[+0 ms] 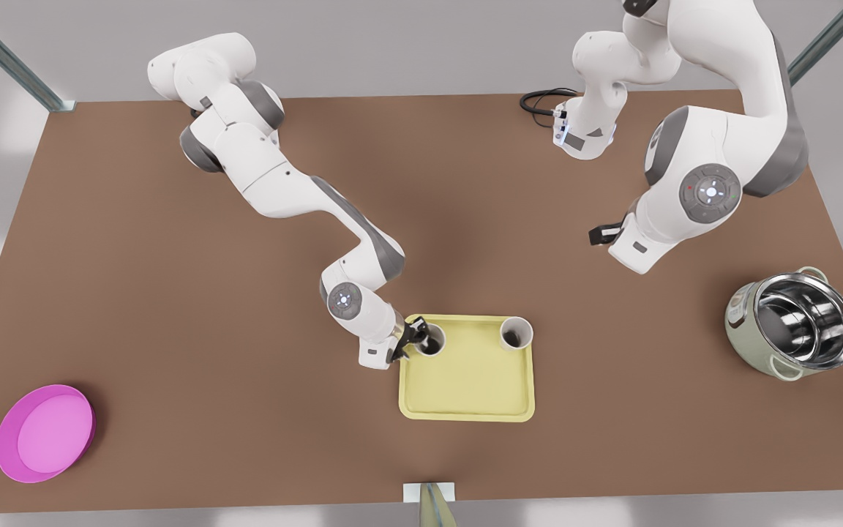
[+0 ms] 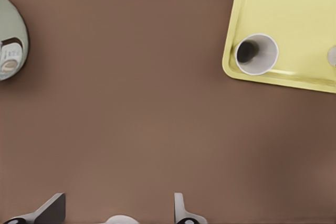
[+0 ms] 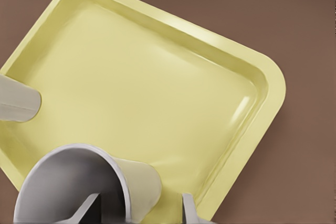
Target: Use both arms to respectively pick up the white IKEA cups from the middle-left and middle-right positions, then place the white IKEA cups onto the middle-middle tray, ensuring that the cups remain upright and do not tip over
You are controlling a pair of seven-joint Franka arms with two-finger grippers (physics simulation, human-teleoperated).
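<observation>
- Plainly, both white IKEA cups stand upright on the tray (image 1: 465,380), along its far edge in the front view. One cup (image 1: 516,333) is in the corner toward the front view's right and the other cup (image 1: 430,340) is in the corner toward its left.
- The right gripper (image 1: 410,338) is low at that left corner. In its wrist view one finger (image 3: 89,209) sits inside the cup's mouth and the other lies outside the wall.
- Its jaws stand moderately apart, with a gap showing on both sides of the thin wall. I judge the grip to be loosed and the cup resting on its own base.
- Taking the cup by its rim lets the arm set it straight down without crowding the tray's raised edge.
- The left gripper (image 1: 603,234) hangs high over bare table (image 1: 173,329) toward the front view's right, well apart from the tray. Its jaws are wide and hold nothing.
- That arm waits out of the way, which leaves the other room to work.
- I judge the task nearly complete. The main risk is a finger catching the rim as it lifts out, so a straight vertical exit suits best.
</observation>
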